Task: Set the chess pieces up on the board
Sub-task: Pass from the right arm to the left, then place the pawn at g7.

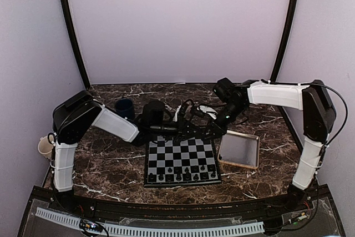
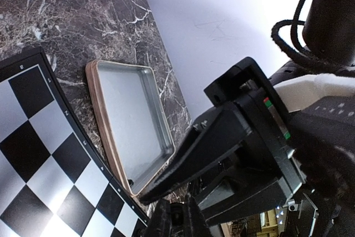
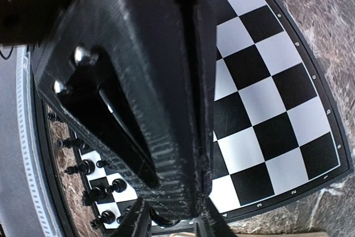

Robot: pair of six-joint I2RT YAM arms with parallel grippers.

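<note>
Now, two grippers are tip to tip over the far edge of the one board point(image 1: 166, 154). The left gripper point(image 2: 175, 223) is clamped tight, and what it pinches is hidden. The right gripper point(image 3: 176, 223) has its fingers straddling the left's tip, and is opening. Roughly a dozen chess pieces point(image 1: 187, 176) line the board's two nearest rows, too small for an exact count. One tray point(image 1: 239, 149) sits just right of the board.

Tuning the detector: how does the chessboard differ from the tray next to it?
The chessboard is checkered black and pale grey with a thin black border; the tray is plain grey with a tan rim. The chessboard is larger and flat; the tray has raised walls. Both rest on the marble table.
</note>
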